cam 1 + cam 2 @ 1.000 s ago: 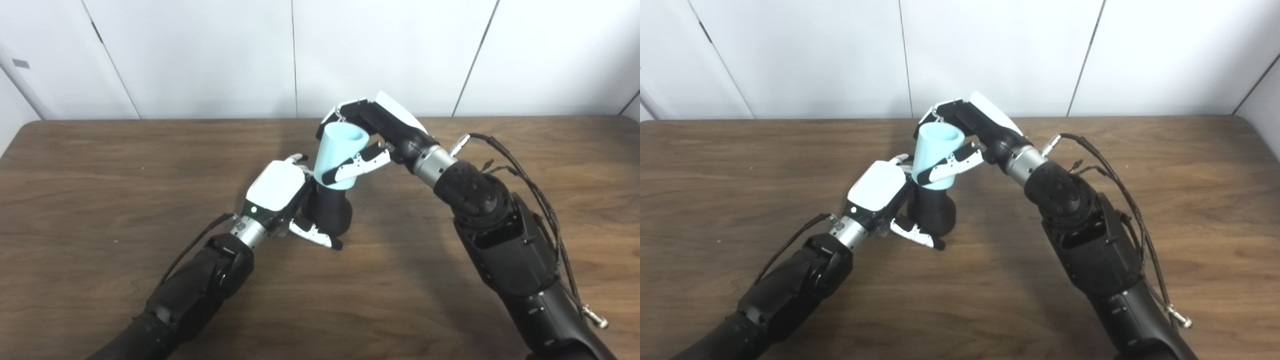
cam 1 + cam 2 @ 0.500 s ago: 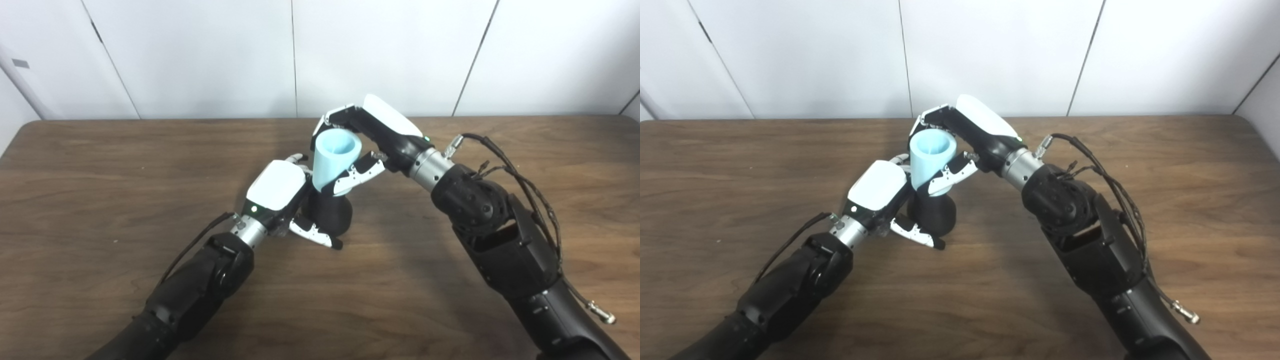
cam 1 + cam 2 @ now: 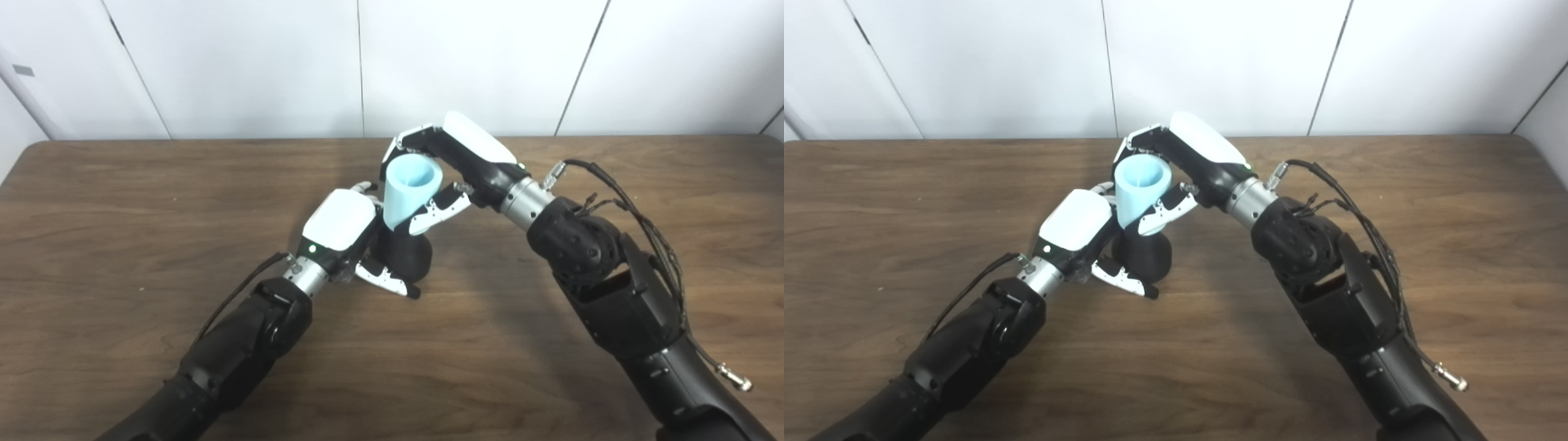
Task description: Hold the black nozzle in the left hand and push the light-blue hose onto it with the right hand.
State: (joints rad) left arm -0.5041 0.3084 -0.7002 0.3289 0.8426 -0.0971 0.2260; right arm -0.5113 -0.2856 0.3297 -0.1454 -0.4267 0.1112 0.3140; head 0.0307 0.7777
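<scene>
The black nozzle (image 3: 403, 256) stands upright on the wooden table (image 3: 122, 202) near its middle. My left hand (image 3: 343, 236) is shut on it from the left, thumb wrapped across its base. The light-blue hose (image 3: 407, 188), a short tube with its open end facing up toward me, sits on top of the nozzle and tilts a little. My right hand (image 3: 456, 165) is shut on the hose from the right and behind, thumb crossing its lower front. The join between hose and nozzle is hidden by the fingers.
Both black forearms cross the table toward the middle; the right one (image 3: 612, 288) trails loose cables (image 3: 637, 214) on its outer side. A white panelled wall (image 3: 367, 61) runs along the table's far edge.
The right hand rolled the hose so that its open end now faces the cameras more, and pressed it lower onto the nozzle. The left hand kept its hold. The picture shifted slightly.
</scene>
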